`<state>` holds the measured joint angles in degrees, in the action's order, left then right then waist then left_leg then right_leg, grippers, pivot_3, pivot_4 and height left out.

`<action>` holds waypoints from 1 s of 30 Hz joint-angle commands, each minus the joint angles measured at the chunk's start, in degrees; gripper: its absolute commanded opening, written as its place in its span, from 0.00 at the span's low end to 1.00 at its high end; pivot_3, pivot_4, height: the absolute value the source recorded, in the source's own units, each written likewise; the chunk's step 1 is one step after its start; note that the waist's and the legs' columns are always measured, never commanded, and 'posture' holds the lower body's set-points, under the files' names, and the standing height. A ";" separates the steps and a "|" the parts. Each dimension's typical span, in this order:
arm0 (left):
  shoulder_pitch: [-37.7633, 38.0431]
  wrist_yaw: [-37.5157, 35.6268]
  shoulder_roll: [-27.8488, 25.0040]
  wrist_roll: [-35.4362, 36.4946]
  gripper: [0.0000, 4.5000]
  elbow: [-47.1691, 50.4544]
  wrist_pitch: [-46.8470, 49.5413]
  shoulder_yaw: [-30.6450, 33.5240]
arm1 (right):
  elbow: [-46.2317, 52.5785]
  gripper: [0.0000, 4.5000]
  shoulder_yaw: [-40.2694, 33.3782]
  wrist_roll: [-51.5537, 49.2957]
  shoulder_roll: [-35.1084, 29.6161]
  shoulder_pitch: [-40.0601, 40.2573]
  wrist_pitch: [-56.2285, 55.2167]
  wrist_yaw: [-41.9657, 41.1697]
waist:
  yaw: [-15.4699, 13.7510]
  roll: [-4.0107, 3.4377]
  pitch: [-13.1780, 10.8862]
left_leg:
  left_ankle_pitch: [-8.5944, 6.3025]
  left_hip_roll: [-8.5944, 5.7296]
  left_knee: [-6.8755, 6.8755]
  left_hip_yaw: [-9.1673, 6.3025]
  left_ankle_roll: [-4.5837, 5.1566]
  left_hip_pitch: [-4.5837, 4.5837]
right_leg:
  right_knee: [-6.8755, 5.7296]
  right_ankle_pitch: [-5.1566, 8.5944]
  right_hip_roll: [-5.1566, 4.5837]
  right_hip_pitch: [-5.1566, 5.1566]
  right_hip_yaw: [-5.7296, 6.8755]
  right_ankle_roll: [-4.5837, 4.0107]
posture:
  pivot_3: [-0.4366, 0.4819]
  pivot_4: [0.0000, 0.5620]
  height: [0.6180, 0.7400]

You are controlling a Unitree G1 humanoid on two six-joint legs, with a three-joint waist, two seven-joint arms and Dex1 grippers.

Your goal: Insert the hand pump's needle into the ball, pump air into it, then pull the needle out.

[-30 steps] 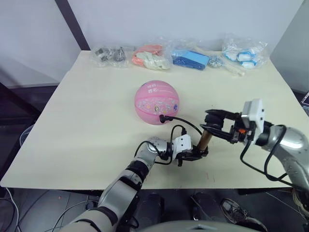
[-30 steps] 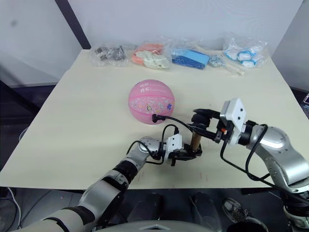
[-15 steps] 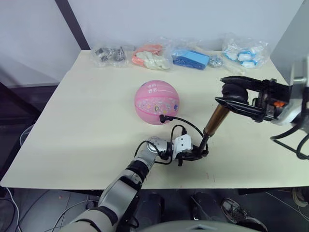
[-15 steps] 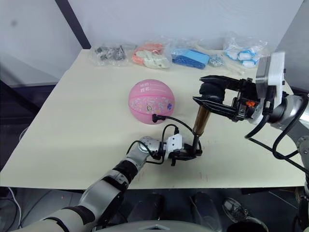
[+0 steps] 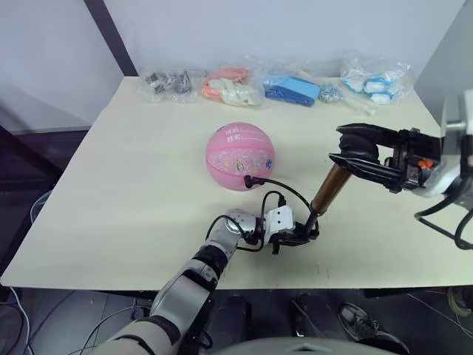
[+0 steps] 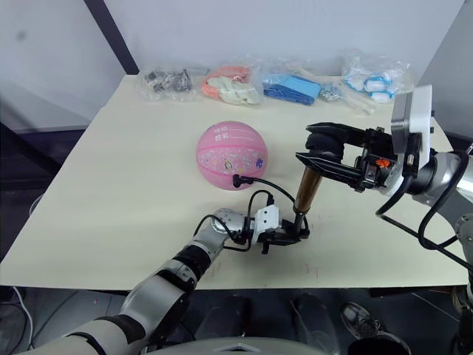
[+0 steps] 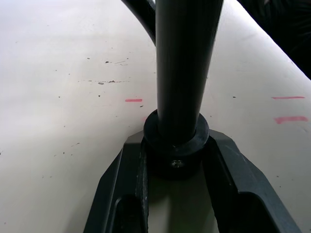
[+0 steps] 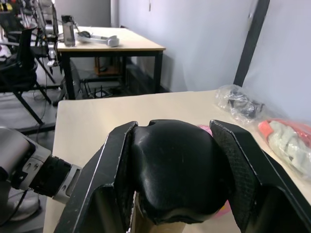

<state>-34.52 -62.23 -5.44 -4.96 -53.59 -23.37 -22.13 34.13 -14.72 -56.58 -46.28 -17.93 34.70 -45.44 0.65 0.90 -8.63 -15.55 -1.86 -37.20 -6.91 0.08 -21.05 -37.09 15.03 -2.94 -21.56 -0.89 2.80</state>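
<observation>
the hand pump (image 5: 326, 194) stands tilted near the desk's (image 5: 111, 192) front edge, its base clamped in the left pincer (image 5: 299, 235), its black handle gripped by the right pincer (image 5: 353, 150). it looks stiff and light, best held at both ends. its hose (image 5: 284, 188) reaches the pink ball (image 5: 239, 156) beyond, which seems soft and rollable.

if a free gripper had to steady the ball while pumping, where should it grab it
Probably the ball across its widest middle, coming from above or from its far side. It is round and rests on the table, and its near lower side is taken by the hose, which plugs in there, so a grip there would likely snag it.
</observation>
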 commanded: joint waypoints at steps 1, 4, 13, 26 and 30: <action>1.95 0.49 -1.70 -3.28 0.25 -3.88 2.52 -1.55 | 1.03 0.43 3.07 3.79 1.29 4.58 -1.74 -1.32 | 0.00 0.02 0.02 | 0.00 0.00 0.00 0.01 0.00 0.01 | -0.01 0.00 0.00 0.00 0.00 0.00 | 0.48 0.27 1.00; 1.93 0.47 -1.77 -3.29 0.25 -3.86 2.56 -1.56 | 0.32 0.43 5.54 8.24 2.63 8.27 -5.05 -2.63 | 0.07 0.10 0.11 | 0.00 0.02 0.00 0.01 0.00 0.04 | 0.00 0.01 0.04 0.01 -0.01 0.02 | 0.48 0.27 1.00; 2.01 0.29 -1.83 -3.26 0.25 -3.58 2.63 -1.58 | -4.09 0.43 14.05 18.31 7.20 15.26 -13.46 -5.63 | 0.08 0.25 0.26 | 0.00 0.03 0.04 0.05 -0.01 0.20 | 0.00 0.10 0.07 0.11 -0.04 0.15 | 0.48 0.27 1.00; 1.77 0.21 -1.94 -3.21 0.25 -3.60 2.80 -1.46 | -9.08 0.43 18.71 25.30 11.78 16.72 -19.84 -6.33 | 0.11 0.29 0.34 | 0.00 0.03 0.06 0.03 -0.01 0.24 | 0.00 0.08 0.10 0.12 -0.05 0.13 | 0.48 0.27 1.00; 1.71 0.32 -1.93 -3.21 0.25 -3.64 2.76 -1.41 | -5.24 0.43 15.17 21.02 10.15 13.20 -16.57 -5.66 | 0.11 0.28 0.32 | 0.00 0.03 0.06 0.03 -0.01 0.22 | 0.00 0.04 0.10 0.11 -0.05 0.05 | 0.48 0.27 1.00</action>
<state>-34.52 -62.23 -5.81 -5.38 -53.61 -23.33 -22.35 26.49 0.72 -32.46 -35.32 -4.04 14.94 -50.47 0.77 1.18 -8.31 -15.56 -1.84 -37.14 -6.87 0.08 -20.83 -37.10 15.06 -2.84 -21.45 -0.94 2.85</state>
